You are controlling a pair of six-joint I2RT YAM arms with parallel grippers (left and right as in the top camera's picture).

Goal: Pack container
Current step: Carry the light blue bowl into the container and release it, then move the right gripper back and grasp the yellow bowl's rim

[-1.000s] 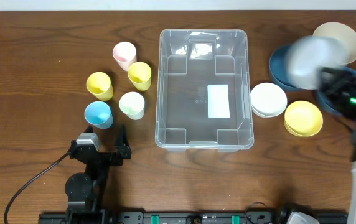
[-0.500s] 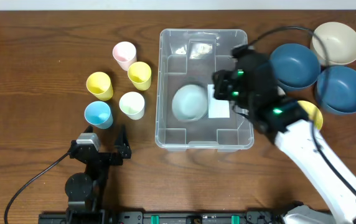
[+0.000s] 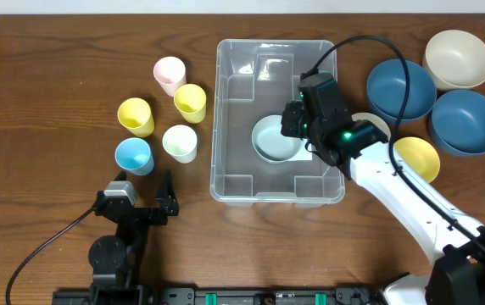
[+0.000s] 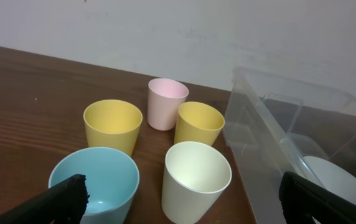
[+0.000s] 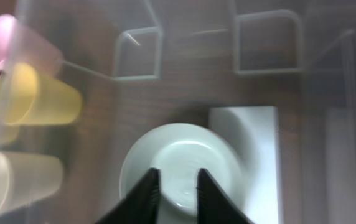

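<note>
Overhead: the container (image 3: pixel 220 127) sits mid-table, open top up, long side running near-to-far. Cups are grouped to its left and bowls to its right.

- **Handling (a judgement):** the thin clear plastic is probably light. The base should be stiff, but the walls likely flex if squeezed, and they are smooth and slick.
- **Where to hold:** it is far too wide to span with two fingers. The only real hold is a pinch on the rim lip or one wall, best near a rounded corner where it is stiffest. A nudge could slide it on the wood. Packing should not need it lifted, just left where it is.
- **Contents:** a pale bowl (image 3: pixel 275 140) lies inside, near the centre, open side up and partly over the white label (image 5: pixel 262 149). It looks like light, hard plastic, so the rim is the place to grip.
- **Right arm:** it reaches in from the near right, with the forearm crossing the container's right wall and the wrist bent down into the bin.
- **Right gripper (image 5: pixel 177 177):** it points over the bowl's middle. The fingers show only a narrow gap, and the right wrist view is blurred. I cannot tell whether they pinch the bowl or are free of it.
- **Left arm:** it is folded low at the near left, well apart from the container.
- **Left gripper (image 3: pixel 146 191):** it faces the cups with its jaws wide apart and holds nothing.
- **Waiting to the left:** a pink cup (image 3: pixel 170 74), two yellow cups (image 3: pixel 190 102), a cream cup (image 3: pixel 180 142) and a blue cup (image 3: pixel 133 156).
- **Waiting to the right:** two blue bowls (image 3: pixel 401 89), a cream bowl (image 3: pixel 458 58), a white bowl and a yellow bowl (image 3: pixel 419 161).
</note>
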